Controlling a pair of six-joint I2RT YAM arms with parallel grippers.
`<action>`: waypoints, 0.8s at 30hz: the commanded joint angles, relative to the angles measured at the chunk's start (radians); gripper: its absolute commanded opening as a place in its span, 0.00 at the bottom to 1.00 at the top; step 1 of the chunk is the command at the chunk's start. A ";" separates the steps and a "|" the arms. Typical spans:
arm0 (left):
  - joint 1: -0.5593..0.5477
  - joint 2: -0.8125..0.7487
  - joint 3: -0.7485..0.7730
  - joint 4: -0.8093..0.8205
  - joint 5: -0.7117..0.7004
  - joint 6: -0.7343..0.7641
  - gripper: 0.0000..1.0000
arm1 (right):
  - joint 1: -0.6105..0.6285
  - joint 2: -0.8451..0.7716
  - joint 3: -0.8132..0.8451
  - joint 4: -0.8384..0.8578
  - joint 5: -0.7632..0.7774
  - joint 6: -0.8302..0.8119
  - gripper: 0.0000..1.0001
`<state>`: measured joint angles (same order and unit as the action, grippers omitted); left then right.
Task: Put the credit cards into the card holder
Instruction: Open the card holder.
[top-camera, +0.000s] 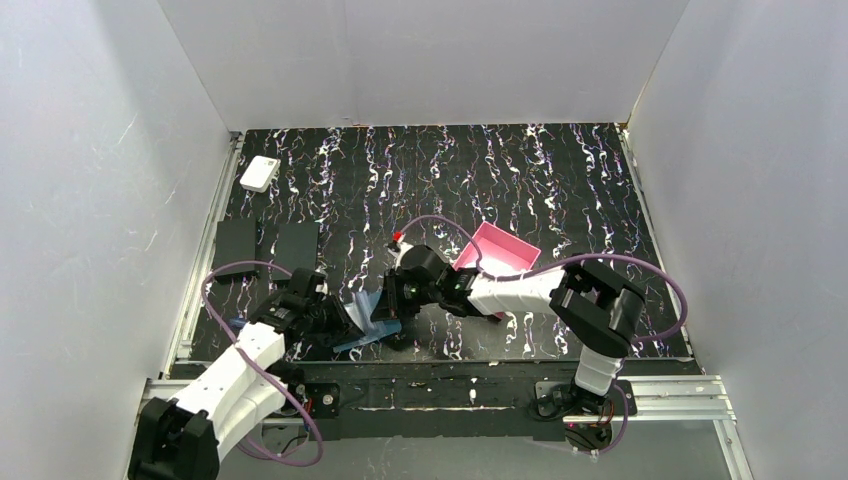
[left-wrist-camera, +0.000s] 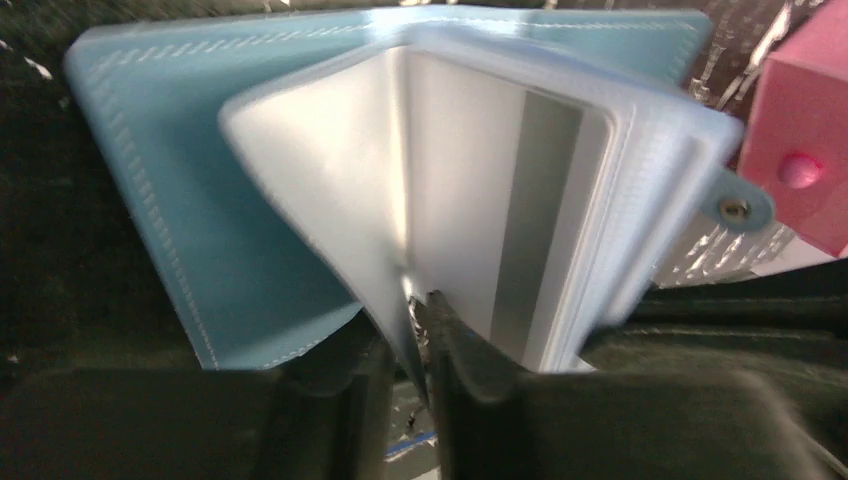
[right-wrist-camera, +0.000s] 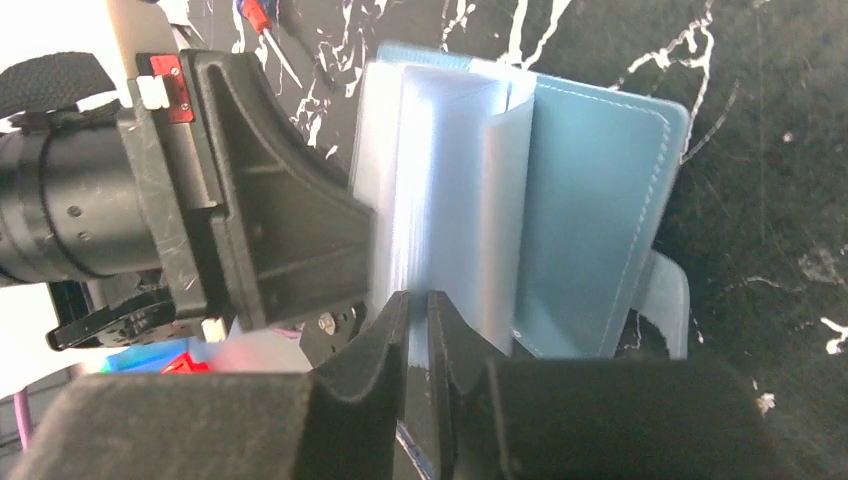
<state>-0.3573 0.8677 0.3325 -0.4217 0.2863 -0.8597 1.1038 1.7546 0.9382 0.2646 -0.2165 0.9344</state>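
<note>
Teal card holder (left-wrist-camera: 200, 200) is lying open, a grey-striped credit card (left-wrist-camera: 505, 215) sitting in one pocket. Nearly closed, the left gripper (left-wrist-camera: 415, 312) and right gripper (right-wrist-camera: 418, 308) are each pinching a pocket leaf.

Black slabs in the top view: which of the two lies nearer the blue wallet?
The right-hand slab: it lies closer to the card holder, while the left-hand slab, otherwise alike in shape and colour, sits one place farther left.

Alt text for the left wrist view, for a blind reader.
The left gripper pinches one pale inner sleeve of the open teal-blue folding card holder. A grey-striped white card sits in a sleeve; a pink tray edges in at right.
</note>
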 joint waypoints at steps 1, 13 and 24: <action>-0.005 -0.088 0.097 -0.132 0.030 -0.027 0.26 | 0.027 0.012 0.098 -0.135 0.054 -0.075 0.01; -0.005 -0.155 0.266 -0.364 -0.059 -0.057 0.74 | 0.050 0.029 0.145 -0.198 0.075 -0.135 0.01; -0.006 0.116 0.345 -0.342 -0.131 -0.052 0.71 | 0.071 0.029 0.180 -0.196 0.080 -0.160 0.01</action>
<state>-0.3576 0.9218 0.6376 -0.7410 0.1978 -0.9203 1.1645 1.7821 1.0603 0.0532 -0.1486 0.8001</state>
